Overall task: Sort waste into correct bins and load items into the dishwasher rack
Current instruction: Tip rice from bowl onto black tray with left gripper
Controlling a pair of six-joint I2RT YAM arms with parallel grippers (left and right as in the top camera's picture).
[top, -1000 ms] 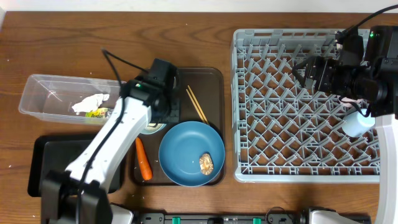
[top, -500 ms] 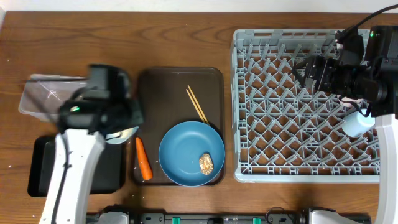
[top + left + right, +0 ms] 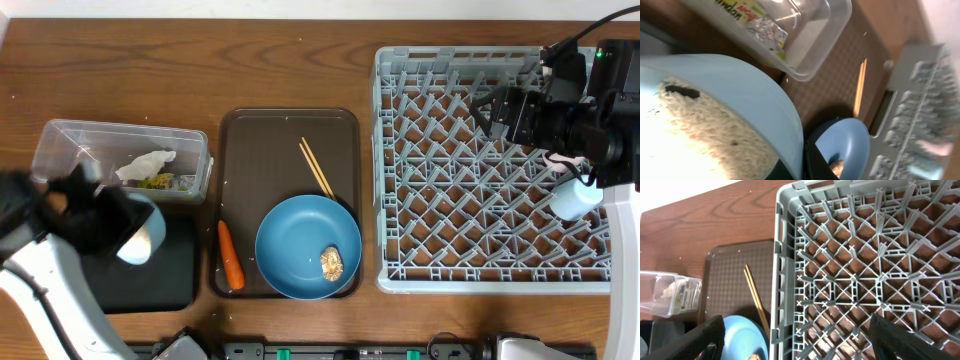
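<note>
Wood-grain table (image 3: 290,65) is carrying the whole job. My left arm (image 3: 45,275) is swinging away from the dark-brown serving tray (image 3: 270,140), where it was bending over the small light-blue bowl (image 3: 140,236) a second ago. Now my left jaws are clamping that bowl by its rim and holding it tilted over the shallow black tray (image 3: 165,285), just in front of the clear tub (image 3: 60,140). The left wrist view is showing the white rice (image 3: 695,125) lying inside the bowl, so I am judging that the rice is about to be tipped out here and that the emptied bowl is then going to the rack. My right jaws are not shifting: they are hanging wide apart and empty over the middle of the grey dishwasher rack (image 3: 383,180).

I am counting:
- one tub, holding one crumpled napkin (image 3: 145,162) and one printed wrapper (image 3: 737,9)
- one black tray
- one serving tray, bearing one large blue dish (image 3: 300,240) with one brown food piece (image 3: 332,262) on it, one carrot (image 3: 231,256) and two chopsticks (image 3: 318,168)
- one bowl in my grip
- one rack with one pale cup (image 3: 574,198) in it, half under my right arm

I am not finding a second cup in any view.
</note>
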